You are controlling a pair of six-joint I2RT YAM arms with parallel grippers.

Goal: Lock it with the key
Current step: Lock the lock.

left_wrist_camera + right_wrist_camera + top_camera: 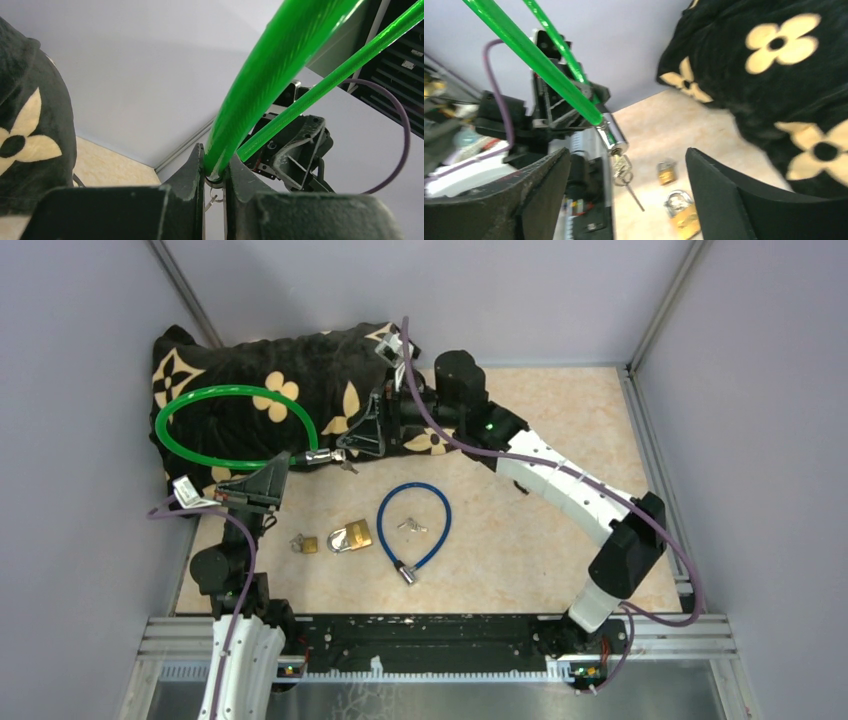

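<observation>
A green cable lock (pixel 232 425) loops over the black flowered cloth, and its chrome cylinder end (pixel 320 456) points right. My left gripper (pixel 283 465) is shut on the green cable (pixel 270 75) just behind the chrome collar (pixel 216 181). A key (pixel 621 167) sits in the cylinder (pixel 613 134), with a ring and a second key hanging from it. My right gripper (pixel 628 152) is open, its fingers standing wide on either side of the key without touching it. From above, the right gripper (pixel 358 445) is just behind the key (pixel 347 466).
A black cloth with cream flowers (pixel 300 370) fills the back left. On the table lie a blue cable lock (pixel 413 525) with keys inside its loop, a large brass padlock (pixel 350 536) and a small one (pixel 305 543). Grey walls stand at the back, left and right.
</observation>
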